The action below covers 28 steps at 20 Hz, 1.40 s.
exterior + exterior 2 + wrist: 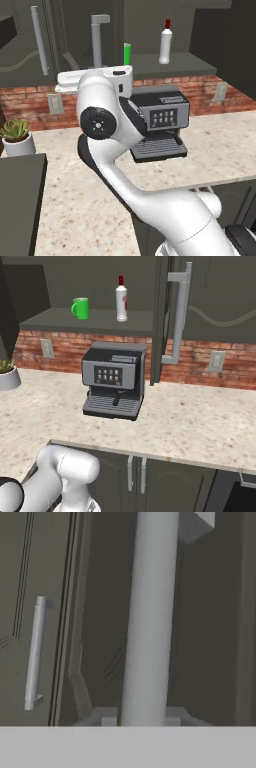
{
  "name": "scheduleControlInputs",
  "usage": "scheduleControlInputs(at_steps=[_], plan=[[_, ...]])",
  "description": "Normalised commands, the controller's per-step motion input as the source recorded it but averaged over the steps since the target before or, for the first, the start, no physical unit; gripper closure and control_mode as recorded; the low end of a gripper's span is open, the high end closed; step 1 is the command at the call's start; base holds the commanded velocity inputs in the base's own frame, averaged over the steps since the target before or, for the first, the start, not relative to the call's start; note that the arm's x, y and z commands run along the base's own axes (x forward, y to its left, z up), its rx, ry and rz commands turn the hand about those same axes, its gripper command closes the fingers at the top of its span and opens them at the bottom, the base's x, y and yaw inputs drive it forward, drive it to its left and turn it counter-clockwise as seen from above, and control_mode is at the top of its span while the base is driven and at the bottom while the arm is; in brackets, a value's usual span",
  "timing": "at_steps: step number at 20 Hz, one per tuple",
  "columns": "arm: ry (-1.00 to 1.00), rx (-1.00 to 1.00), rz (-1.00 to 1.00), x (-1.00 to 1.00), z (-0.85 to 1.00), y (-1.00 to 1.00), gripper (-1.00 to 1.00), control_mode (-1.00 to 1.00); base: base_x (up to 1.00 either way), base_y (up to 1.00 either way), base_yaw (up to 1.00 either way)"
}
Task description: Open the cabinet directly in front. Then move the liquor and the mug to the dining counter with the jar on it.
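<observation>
Kitchen worktop (200, 421) backed by red brick, coffee machine (114, 380) at centre. The cabinet (210, 301) stands with its right door swung open. On the shelf at upper centre, the liquor (121, 300) and the mug (80, 308) remain untouched; both moves are outstanding. The door handle (150, 619) looms close ahead; the fingers' state cannot be told.

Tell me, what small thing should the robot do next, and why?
Probably let go of the long bar handle and draw the hand back. The cabinet door already stands swung wide, and the liquor and the mug sit uncovered on the shelf above the coffee machine. The hand view is pressed close against that handle; whether the claw is clamped on it cannot be told.
</observation>
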Motion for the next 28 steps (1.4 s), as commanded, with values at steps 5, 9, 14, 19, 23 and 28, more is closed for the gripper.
scheduleControlInputs(at_steps=[5,9,14,19,23,28], plan=[[0.00,-0.01,-0.01,-0.65,-0.07,0.69,-1.00,-1.00,0.00,0.00,0.00],[0.01,0.00,0.02,-0.85,-0.23,0.04,-1.00,-1.00,0.00,0.00,0.00],[0.03,0.00,0.17,-0.64,-0.15,-0.19,-1.00,-1.00,0.00,0.00,0.00],[0.01,0.10,0.37,0.03,0.00,-0.66,-1.00,-1.00,0.00,0.00,0.00],[0.00,0.14,0.39,0.27,0.00,-0.78,-1.00,-1.00,0.00,0.00,0.00],[-0.01,0.14,0.39,0.19,0.00,-0.77,-1.00,-1.00,0.00,0.00,0.00]])
